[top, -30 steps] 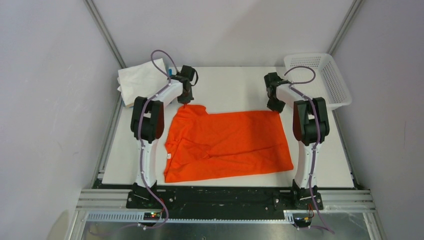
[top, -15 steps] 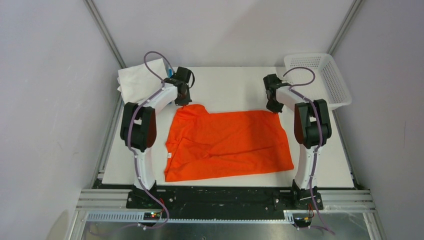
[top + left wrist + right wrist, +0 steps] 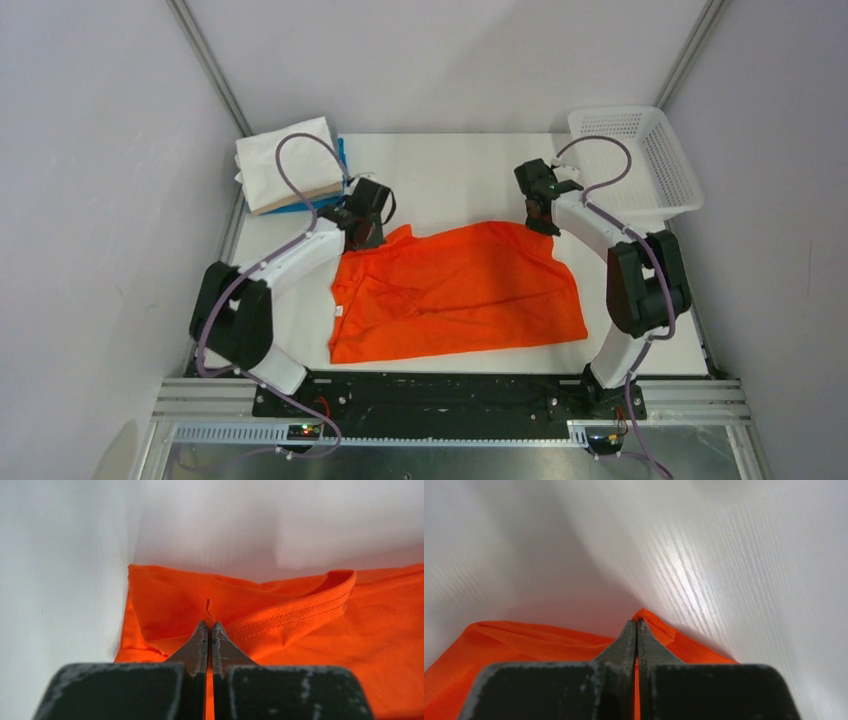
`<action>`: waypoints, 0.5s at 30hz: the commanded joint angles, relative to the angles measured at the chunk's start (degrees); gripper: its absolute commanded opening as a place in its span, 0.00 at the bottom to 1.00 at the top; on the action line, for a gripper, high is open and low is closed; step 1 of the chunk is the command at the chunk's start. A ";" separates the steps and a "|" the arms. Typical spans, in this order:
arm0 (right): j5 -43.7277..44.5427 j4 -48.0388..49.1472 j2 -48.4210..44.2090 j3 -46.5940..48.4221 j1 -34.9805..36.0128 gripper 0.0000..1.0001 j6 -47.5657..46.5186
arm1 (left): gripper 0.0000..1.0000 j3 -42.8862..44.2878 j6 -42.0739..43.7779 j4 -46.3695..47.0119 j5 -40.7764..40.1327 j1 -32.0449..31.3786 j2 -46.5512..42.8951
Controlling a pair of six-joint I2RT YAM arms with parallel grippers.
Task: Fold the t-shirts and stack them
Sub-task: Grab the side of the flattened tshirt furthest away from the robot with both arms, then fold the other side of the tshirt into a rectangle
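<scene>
The bright orange t-shirt (image 3: 455,290) lies spread across the middle of the table, its far edge lifted and bowed upward. My left gripper (image 3: 372,232) is shut on the shirt's far left corner, where cloth shows between the closed jaws in the left wrist view (image 3: 209,625). My right gripper (image 3: 541,222) is shut on the far right corner, pinching an orange hem in the right wrist view (image 3: 637,621). The pile of folded shirts (image 3: 285,168), white on top with beige and blue beneath, sits at the far left corner.
A white mesh basket (image 3: 640,155) stands at the far right corner of the white table (image 3: 460,170). Grey walls and metal frame rails enclose the table on three sides.
Both grippers have closed on the shirt's far corners and raised them. The far edge has lifted and drawn slightly toward the near side. Both arms have risen.
</scene>
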 commanded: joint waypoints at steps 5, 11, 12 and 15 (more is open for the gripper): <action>2.95 -0.11 -11.63 -9.23 1.31 0.00 1.32 | 0.00 -11.34 -6.65 2.22 -6.00 -5.40 -13.73; 1.79 1.33 -17.46 -14.95 1.48 0.00 -0.54 | 0.00 -18.59 -9.86 2.20 -7.02 -7.75 -21.61; 1.57 1.77 -18.00 -15.43 1.60 0.00 -0.94 | 0.00 -19.35 -10.38 2.21 -7.03 -8.13 -22.47; 0.82 2.34 -20.30 -17.49 1.68 0.00 -2.19 | 0.00 -22.69 -11.55 2.19 -7.01 -8.87 -26.47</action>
